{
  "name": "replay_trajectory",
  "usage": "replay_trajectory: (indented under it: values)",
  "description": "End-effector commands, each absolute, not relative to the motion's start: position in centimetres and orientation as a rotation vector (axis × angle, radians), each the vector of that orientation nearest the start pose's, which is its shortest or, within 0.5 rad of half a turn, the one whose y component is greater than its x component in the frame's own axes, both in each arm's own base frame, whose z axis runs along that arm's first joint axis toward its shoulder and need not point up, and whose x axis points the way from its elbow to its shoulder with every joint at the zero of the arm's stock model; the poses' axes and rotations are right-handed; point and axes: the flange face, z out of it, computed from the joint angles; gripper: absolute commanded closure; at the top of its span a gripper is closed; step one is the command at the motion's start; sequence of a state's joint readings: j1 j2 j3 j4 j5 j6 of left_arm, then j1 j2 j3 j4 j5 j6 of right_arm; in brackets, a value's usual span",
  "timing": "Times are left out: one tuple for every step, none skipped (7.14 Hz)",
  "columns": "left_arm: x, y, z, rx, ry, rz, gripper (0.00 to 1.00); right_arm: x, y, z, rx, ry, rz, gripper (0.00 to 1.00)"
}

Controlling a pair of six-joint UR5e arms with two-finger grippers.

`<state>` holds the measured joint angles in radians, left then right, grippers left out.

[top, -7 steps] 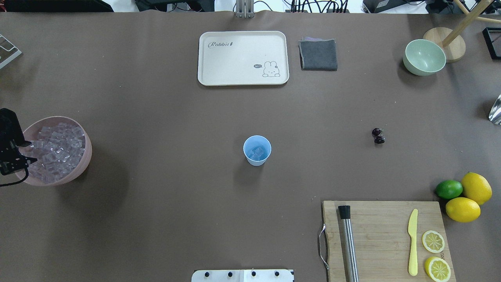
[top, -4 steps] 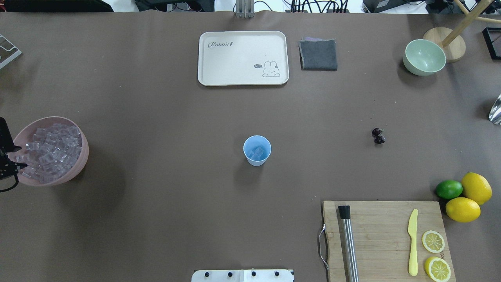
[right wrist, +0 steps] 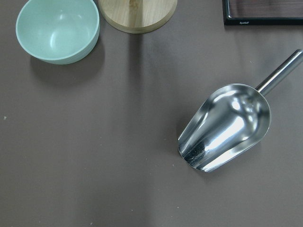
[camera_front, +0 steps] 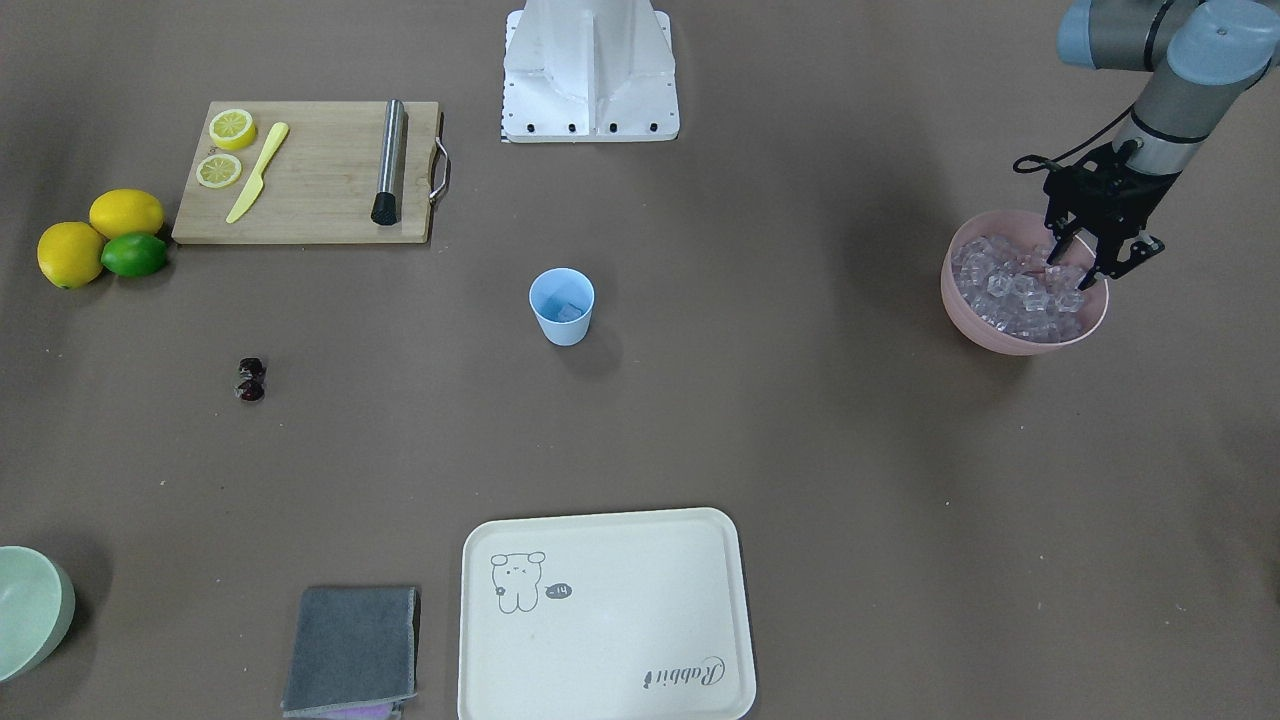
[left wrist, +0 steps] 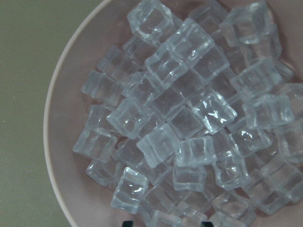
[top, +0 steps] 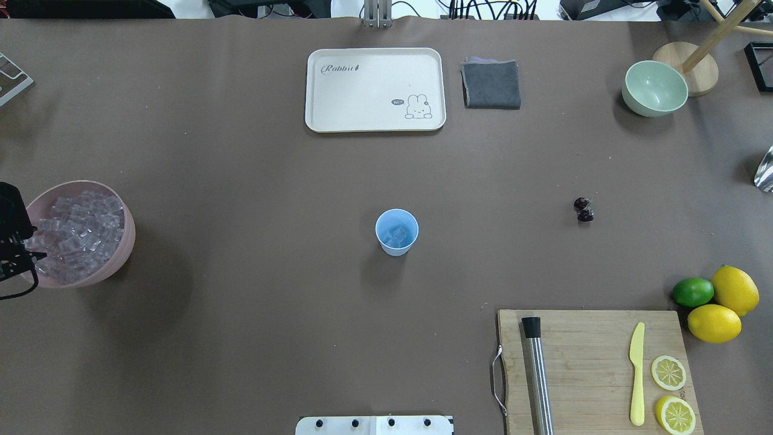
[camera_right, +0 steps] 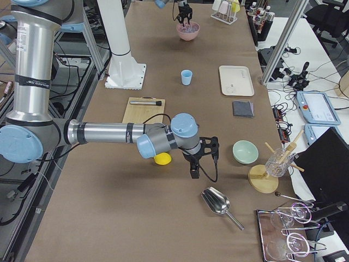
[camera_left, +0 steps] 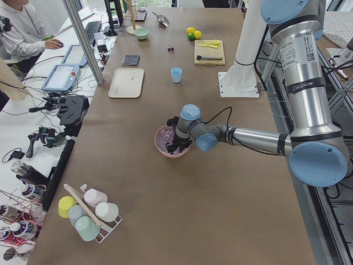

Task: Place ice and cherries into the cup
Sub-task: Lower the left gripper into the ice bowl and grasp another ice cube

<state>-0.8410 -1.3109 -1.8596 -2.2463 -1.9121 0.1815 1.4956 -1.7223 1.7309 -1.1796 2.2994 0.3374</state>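
Note:
The light blue cup (top: 397, 231) (camera_front: 562, 305) stands at the table's middle with a few ice cubes inside. A heap of clear ice (left wrist: 189, 118) (camera_front: 1015, 290) fills the pink bowl (top: 124, 251) (camera_front: 1000, 338) at my left edge. My left gripper (camera_front: 1078, 268) (top: 30, 248) is open, pointing down, with its fingertips among the cubes on the bowl's outer side. Two dark cherries (top: 583, 209) (camera_front: 250, 380) lie together on the table to the cup's right. My right gripper (camera_right: 193, 173) hovers near the metal scoop; it is open.
A metal scoop (right wrist: 227, 127) and a pale green bowl (right wrist: 57, 30) (top: 655, 87) sit at the far right. The cutting board (top: 595, 368) carries a knife, lemon halves and a steel muddler. Lemons and a lime (top: 692, 292) lie beside it. A cream tray (top: 374, 89) and grey cloth (top: 491, 84) lie far.
My left gripper has drawn back toward the overhead view's left edge, and the pink bowl has slid slightly left with it. The cup and cherries have not moved.

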Motion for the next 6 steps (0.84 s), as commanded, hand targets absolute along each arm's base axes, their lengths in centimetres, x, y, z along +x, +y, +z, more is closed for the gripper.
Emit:
replay_trajectory:
  values:
    - [21.5, -37.9, 56.79, 0.615, 0.511, 0.997, 0.43, 3.31, -45.23, 61.01, 0.224, -0.781, 0.103, 0.0]
    - [21.5, -37.89, 56.79, 0.615, 0.511, 0.997, 0.49, 3.31, -45.23, 61.09, 0.223, -0.781, 0.104, 0.0]
    - [21.49, -37.91, 56.79, 0.615, 0.51, 0.996, 0.64, 3.31, -45.23, 61.09, 0.223, -0.781, 0.104, 0.0]
    - [21.48, -37.97, 56.64, 0.619, 0.511, 0.997, 0.79, 3.31, -45.23, 61.09, 0.223, -0.781, 0.102, 0.0]
    - [21.42, -38.0, 56.4, 0.624, 0.512, 0.996, 0.95, 3.31, -45.24, 61.08, 0.224, -0.781, 0.103, 0.0]
    - [21.24, -38.16, 56.25, 0.628, 0.511, 0.992, 1.0, 3.3, -45.23, 61.07, 0.224, -0.782, 0.103, 0.0]
